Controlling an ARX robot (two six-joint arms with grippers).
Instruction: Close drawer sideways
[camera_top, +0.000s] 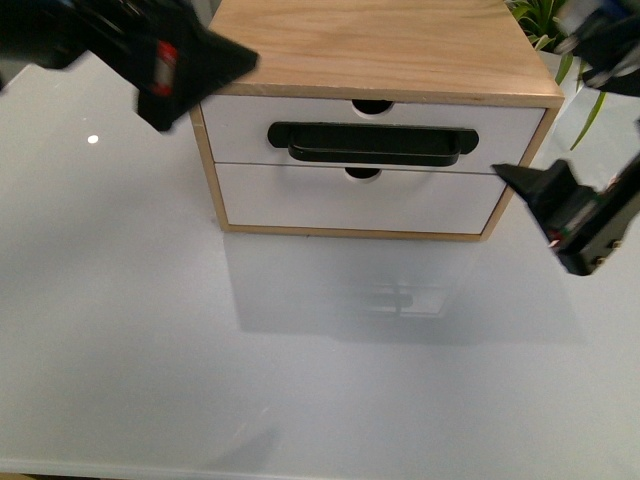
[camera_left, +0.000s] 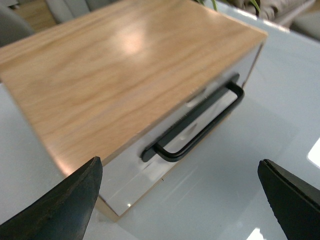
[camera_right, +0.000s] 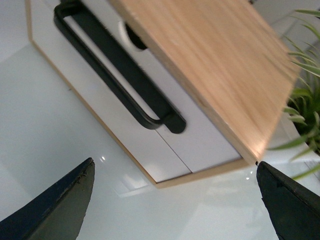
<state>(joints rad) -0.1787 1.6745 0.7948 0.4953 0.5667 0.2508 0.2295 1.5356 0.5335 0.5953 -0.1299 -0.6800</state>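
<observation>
A wooden cabinet (camera_top: 380, 45) stands at the back of the white table. Its upper drawer (camera_top: 500, 125) has a white front, a long black bar handle (camera_top: 370, 142) and a semicircular notch in its top edge. The front lies level with the cabinet frame. My left gripper (camera_top: 205, 90) hovers open by the cabinet's upper left corner, touching nothing. My right gripper (camera_top: 545, 215) hangs open beside the cabinet's lower right corner, also apart from it. In the left wrist view the handle (camera_left: 200, 130) shows beyond the open left gripper (camera_left: 177, 165). The right wrist view shows the drawer (camera_right: 205, 142) past the open right gripper (camera_right: 175, 162).
Below the drawer sits a plain white drawer front (camera_top: 300, 200) without a handle. A green plant (camera_top: 545, 20) stands behind the cabinet on the right. The glossy white table (camera_top: 320, 380) stretches toward me, its front edge near the bottom of the front view.
</observation>
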